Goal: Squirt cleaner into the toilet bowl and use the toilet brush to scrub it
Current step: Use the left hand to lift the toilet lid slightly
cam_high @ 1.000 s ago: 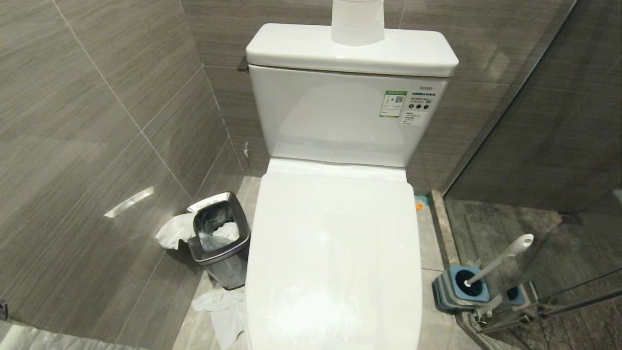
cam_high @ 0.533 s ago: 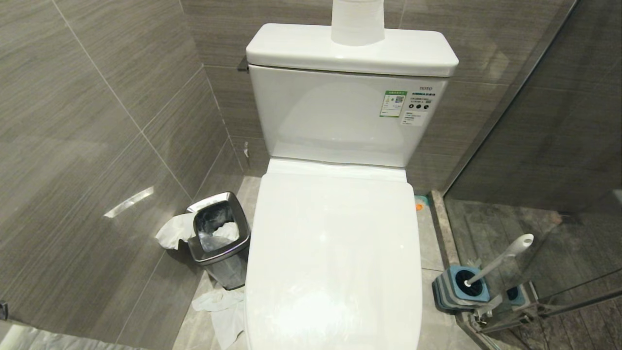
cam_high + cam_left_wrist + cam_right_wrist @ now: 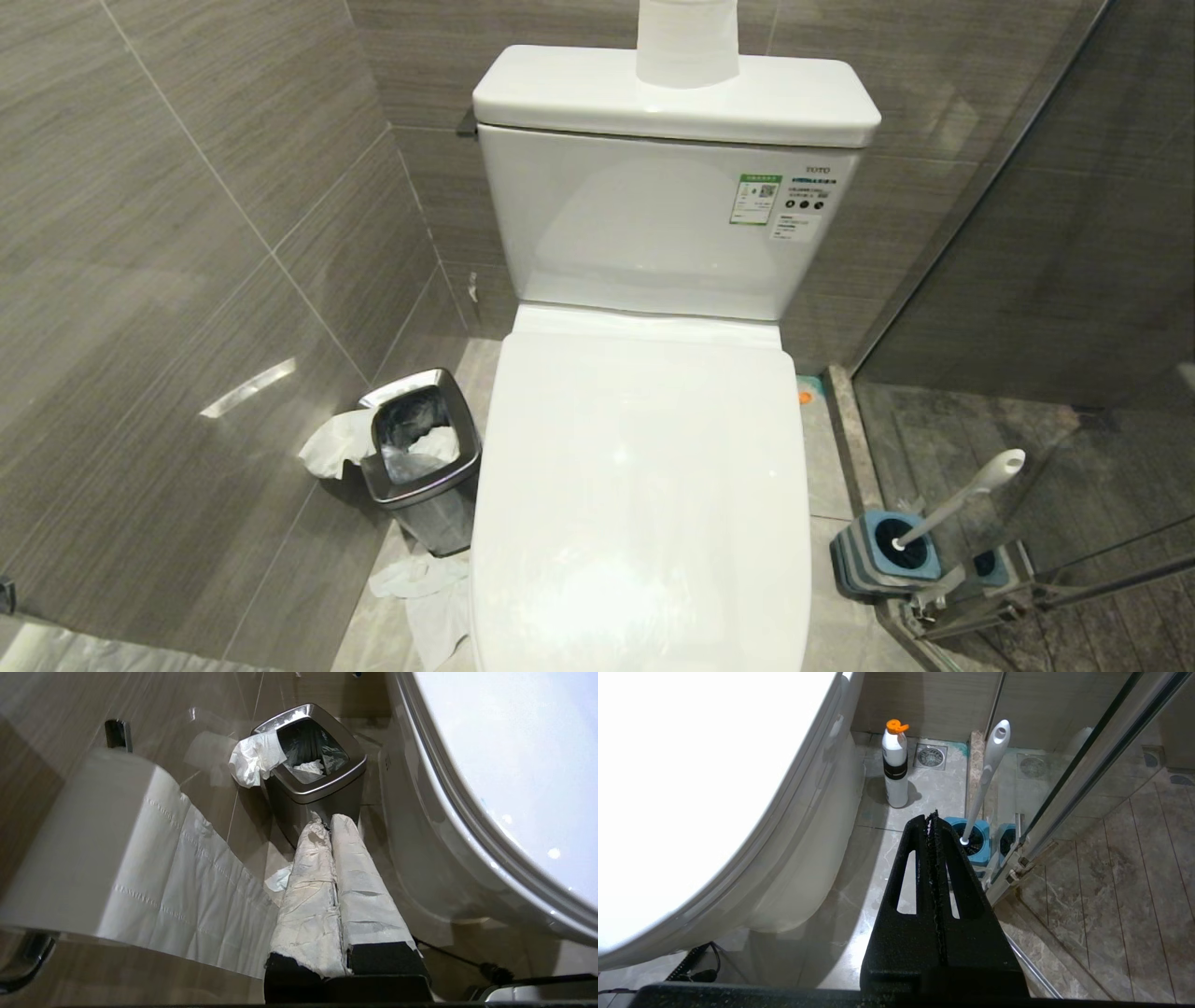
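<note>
Resting in holder, toilet brush [image 3: 992, 760] is looking light, stiff, smooth; you are not gripping flared handle top. Right claw [image 3: 932, 816], left claw [image 3: 327, 823] are closed, empty.

The toilet bowl [image 3: 644, 485] has its lid shut, hiding the basin, and its near end is cut off by the frame. The toilet brush [image 3: 962, 493] bristles sit hidden inside the holder [image 3: 882, 553]. Tank sticker [image 3: 756, 199] print is unreadably small

Light: bright overhead | Glare: toilet bowl [image 3: 644, 495] lid blown white beside both grippers | Shadow: soft under rim | Focus: sharp
</note>
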Controlling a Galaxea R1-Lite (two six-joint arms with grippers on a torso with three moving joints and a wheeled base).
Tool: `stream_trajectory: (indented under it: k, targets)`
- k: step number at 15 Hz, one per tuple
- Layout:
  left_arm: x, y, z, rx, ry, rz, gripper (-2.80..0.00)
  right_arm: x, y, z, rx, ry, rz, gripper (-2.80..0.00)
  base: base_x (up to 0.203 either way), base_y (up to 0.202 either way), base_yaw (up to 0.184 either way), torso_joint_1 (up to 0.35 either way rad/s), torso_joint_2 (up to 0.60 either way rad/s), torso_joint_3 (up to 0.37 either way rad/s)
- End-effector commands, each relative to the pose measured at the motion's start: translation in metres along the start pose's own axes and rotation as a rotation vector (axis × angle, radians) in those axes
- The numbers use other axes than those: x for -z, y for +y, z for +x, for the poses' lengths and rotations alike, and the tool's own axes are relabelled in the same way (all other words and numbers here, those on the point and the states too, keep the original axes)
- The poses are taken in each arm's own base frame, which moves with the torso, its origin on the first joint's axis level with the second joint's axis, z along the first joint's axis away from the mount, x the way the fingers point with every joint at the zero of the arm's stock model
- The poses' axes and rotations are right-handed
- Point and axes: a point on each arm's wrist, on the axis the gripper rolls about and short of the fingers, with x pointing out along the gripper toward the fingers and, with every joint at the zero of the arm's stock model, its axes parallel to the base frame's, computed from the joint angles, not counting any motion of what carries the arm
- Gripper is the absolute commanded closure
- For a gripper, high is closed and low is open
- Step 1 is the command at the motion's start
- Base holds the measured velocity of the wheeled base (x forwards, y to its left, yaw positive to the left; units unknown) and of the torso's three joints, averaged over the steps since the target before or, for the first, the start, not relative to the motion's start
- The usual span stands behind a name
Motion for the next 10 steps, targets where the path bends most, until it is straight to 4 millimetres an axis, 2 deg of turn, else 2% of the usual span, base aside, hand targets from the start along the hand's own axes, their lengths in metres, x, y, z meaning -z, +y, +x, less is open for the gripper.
stream_trajectory:
  k: [1, 5, 8, 10]
  targets:
    - [-0.0001, -0.0009, 0.0001, 0.040, -0.004, 0.088, 0.00, -0.0001, 0.0000, 0.0000, 0.000, 0.000, 0.000, 0.00, 0.000, 0.000, 0.000, 0.000, 0.00, 0.000]
    - [-0.0002, -0.0011, 0.0001, 0.050, -0.007, 0.114, 0.00, 0.0000, 0.0000, 0.0000, 0.000, 0.000, 0.000, 0.00, 0.000, 0.000, 0.000, 0.000, 0.00, 0.000]
    - [0.0000, -0.0004, 0.0001, 0.018, 0.000, -0.027, 0.00, 0.0000, 0.0000, 0.0000, 0.000, 0.000, 0.000, 0.00, 0.000, 0.000, 0.000, 0.000, 0.00, 0.000]
    - [0.0001, -0.0002, 0.0000, 0.009, 0.000, -0.048, 0.00, 0.0000, 0.0000, 0.0000, 0.000, 0.000, 0.000, 0.00, 0.000, 0.000, 0.000, 0.000, 0.00, 0.000]
